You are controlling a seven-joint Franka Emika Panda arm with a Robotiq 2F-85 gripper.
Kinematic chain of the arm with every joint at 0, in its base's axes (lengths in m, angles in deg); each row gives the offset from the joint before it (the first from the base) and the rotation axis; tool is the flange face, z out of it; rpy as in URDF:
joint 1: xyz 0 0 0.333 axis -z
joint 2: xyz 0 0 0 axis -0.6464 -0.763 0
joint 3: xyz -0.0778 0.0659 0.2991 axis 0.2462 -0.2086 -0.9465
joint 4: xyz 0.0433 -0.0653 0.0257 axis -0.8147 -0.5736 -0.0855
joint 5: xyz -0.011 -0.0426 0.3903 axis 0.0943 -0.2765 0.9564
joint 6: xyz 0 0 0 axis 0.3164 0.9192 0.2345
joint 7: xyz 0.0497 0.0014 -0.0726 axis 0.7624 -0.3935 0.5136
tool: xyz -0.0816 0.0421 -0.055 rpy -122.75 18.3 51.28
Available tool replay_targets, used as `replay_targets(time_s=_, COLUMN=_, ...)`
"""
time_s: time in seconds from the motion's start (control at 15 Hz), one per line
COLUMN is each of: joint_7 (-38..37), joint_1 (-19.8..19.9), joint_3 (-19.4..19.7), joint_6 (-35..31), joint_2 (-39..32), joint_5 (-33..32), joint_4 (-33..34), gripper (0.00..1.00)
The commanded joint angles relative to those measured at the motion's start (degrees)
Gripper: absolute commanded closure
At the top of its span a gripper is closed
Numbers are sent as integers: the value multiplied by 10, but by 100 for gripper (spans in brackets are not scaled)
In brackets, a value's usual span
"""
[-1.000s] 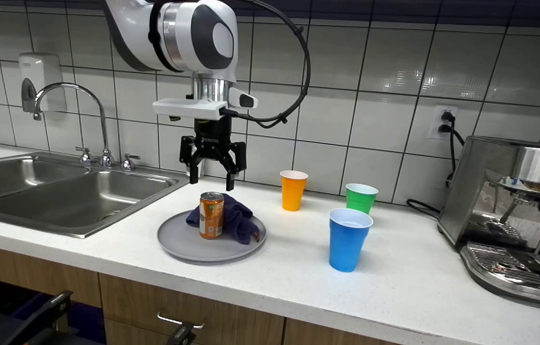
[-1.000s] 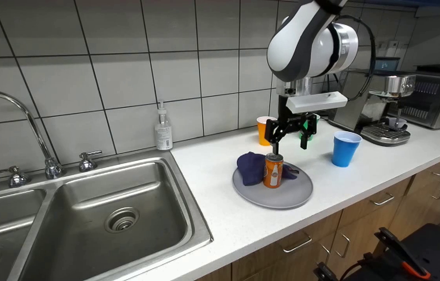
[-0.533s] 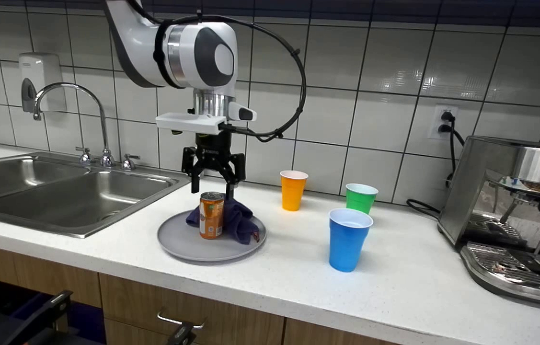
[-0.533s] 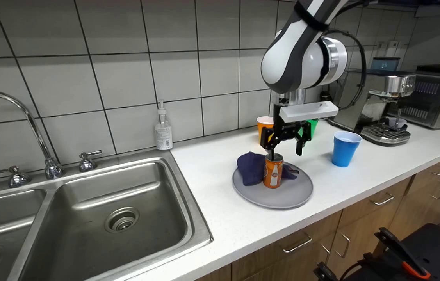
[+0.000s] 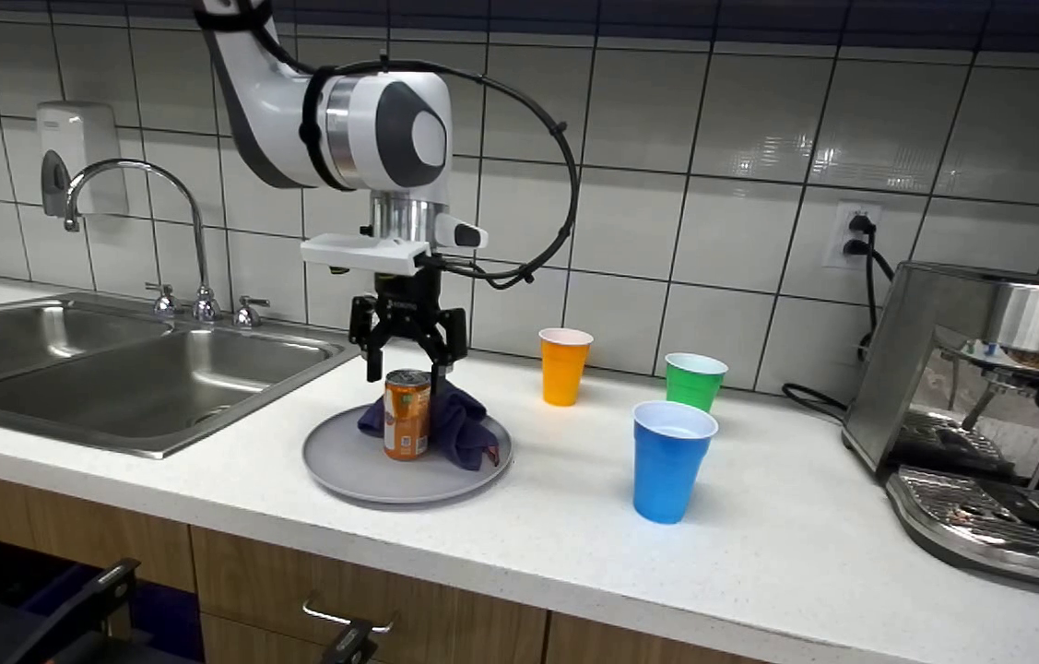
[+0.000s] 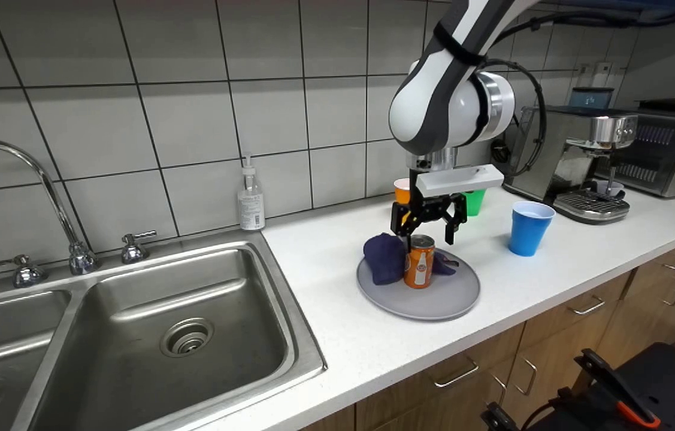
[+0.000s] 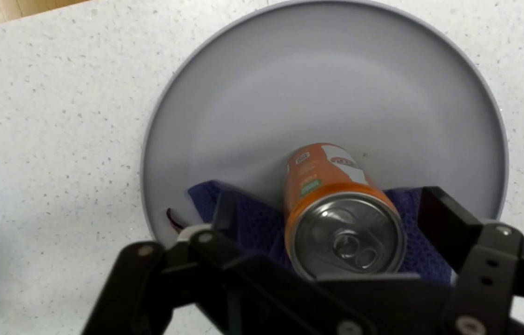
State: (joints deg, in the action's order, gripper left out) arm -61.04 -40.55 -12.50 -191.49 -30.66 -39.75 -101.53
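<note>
black two-finger gripper (image 5: 406, 373) pointing down, jaws wide apart, at top of orange metal drink can (image 5: 407, 420). wrist view: can sits between the fingers (image 7: 447, 221), gap showing each side. can upright on flat round grey plate (image 5: 408, 484), roughly mid-plate. crumpled dark purple cloth (image 5: 464, 424) on same plate, just behind can on far side, poking out left and right of it. plate on white speckled counter (image 5: 537, 516). right of plate: blue plastic cup (image 5: 669, 466) nearer, green plastic cup (image 5: 692, 383) and orange plastic cup (image 5: 565, 369) farther back, near white tiled wall (image 5: 630, 231). left: steel double sink (image 5: 132, 397). farther right: silver espresso machine (image 6: 559, 152).
</note>
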Motion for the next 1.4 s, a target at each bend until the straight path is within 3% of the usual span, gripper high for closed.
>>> replay_targets(time_s=0.0, joint_7=-16, joint_1=-5, joint_3=0, joint_6=-1, joint_2=-19, joint_5=-6, joint_4=20, gripper=0)
replay_targets(time_s=0.27, joint_7=-13, joint_1=-6, joint_3=1, joint_6=-1, joint_2=-26, joint_5=-5, joint_4=24, gripper=0)
replay_targets(time_s=0.33, joint_7=-4, joint_1=-4, joint_3=-1, joint_6=-1, joint_2=-26, joint_5=-2, joint_4=24, gripper=25)
replay_targets(time_s=0.47, joint_7=-3, joint_1=-5, joint_3=0, joint_6=-5, joint_2=-23, joint_5=-4, joint_4=21, gripper=34)
replay_targets(time_s=0.67, joint_7=-5, joint_1=-6, joint_3=1, joint_6=-7, joint_2=-22, joint_5=-7, joint_4=20, gripper=60)
replay_targets(time_s=1.33, joint_7=12, joint_1=-11, joint_3=-9, joint_6=8, joint_2=29, joint_5=-4, joint_4=-4, gripper=62)
